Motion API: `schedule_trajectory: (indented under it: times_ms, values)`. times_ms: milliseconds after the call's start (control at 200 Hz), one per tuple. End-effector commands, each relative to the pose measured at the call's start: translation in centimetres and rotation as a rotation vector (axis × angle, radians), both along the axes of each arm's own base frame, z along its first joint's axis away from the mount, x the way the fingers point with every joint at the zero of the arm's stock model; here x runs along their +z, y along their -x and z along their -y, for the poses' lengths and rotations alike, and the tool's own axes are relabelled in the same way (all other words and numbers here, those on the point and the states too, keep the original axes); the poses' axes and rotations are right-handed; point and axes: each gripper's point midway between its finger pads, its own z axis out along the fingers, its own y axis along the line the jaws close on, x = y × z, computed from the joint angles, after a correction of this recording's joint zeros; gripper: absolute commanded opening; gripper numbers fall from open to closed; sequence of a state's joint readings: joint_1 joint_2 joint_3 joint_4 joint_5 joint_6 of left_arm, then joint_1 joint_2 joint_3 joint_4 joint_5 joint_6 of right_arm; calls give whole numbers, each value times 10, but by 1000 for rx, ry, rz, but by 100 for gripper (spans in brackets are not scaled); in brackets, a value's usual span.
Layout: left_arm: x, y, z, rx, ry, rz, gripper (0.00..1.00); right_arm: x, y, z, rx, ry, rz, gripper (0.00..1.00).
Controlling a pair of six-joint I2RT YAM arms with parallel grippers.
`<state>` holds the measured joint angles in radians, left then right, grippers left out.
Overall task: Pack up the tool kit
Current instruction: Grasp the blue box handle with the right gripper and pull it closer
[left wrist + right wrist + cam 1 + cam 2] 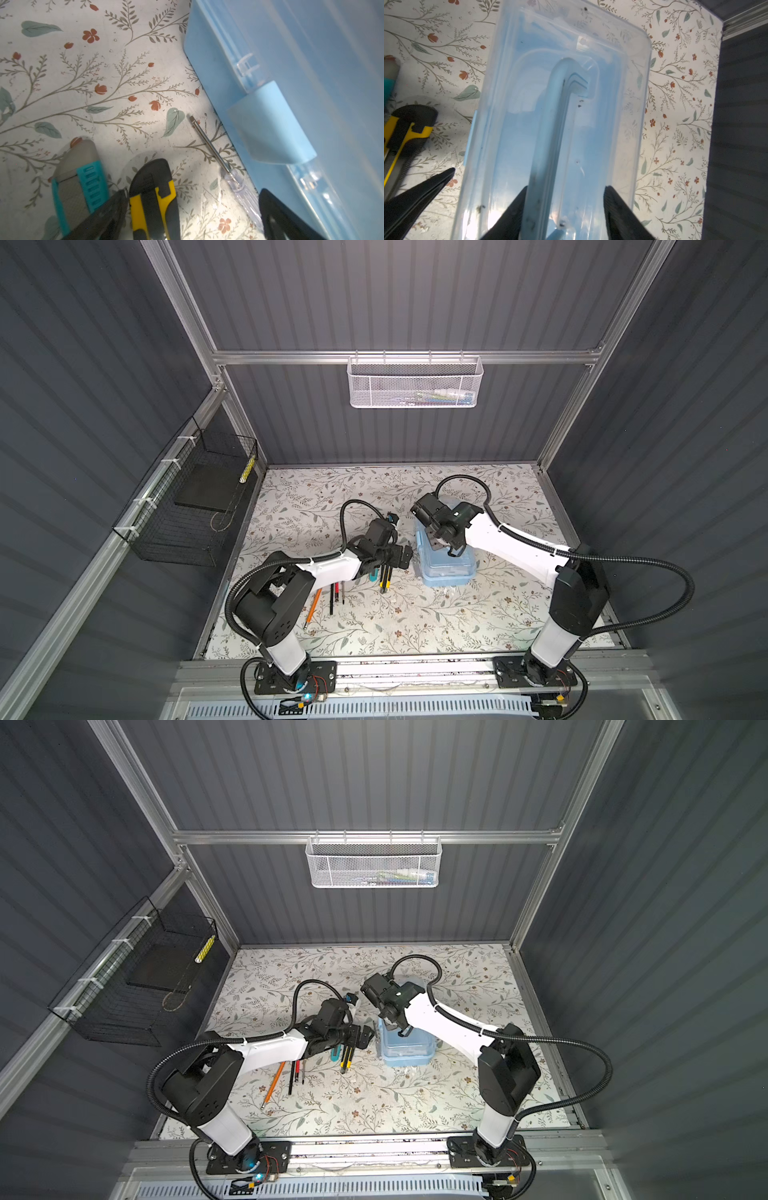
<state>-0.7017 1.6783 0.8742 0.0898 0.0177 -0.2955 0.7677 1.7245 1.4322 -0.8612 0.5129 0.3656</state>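
Between parted jaws of right end effector (566, 188) sat handle (550, 124) of tool kit (614, 99), likely best hold; seemingly light, stiff, slick; left end effector (194, 191) gaped empty.

In a top view my right arm (511, 547) covers the far end of the tool kit box (446, 570); its contents are a blur. At my left wrist the yellow knife (153, 207) and teal knife (91, 182) run off the frame (the screwdriver (209, 145) too, at its clear handle). What lies in the white mesh basket (374, 385) is too small to name.
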Motion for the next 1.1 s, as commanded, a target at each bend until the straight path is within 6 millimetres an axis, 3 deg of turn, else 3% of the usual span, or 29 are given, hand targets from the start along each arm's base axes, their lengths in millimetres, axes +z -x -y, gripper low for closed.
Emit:
schedule_trajectory:
  times_ms: [0,140,400,691,856,1096]
  values:
    - [5,4,-1,-18,-11,13,99,7,3,11,-33,-13,9,52]
    - [7,4,1,-27,-3,13,99,7,6,11,-41,-62,6,47]
    - [8,4,2,-29,0,12,99,3,11,5,-53,-153,-7,28]
    - [6,4,1,-23,-7,9,99,1,12,3,-67,-212,-12,16]
    - [4,4,5,-11,30,-14,99,3,12,11,-93,-234,-8,2]
    - [21,-2,9,-10,38,5,99,4,8,33,-148,-420,-15,0]
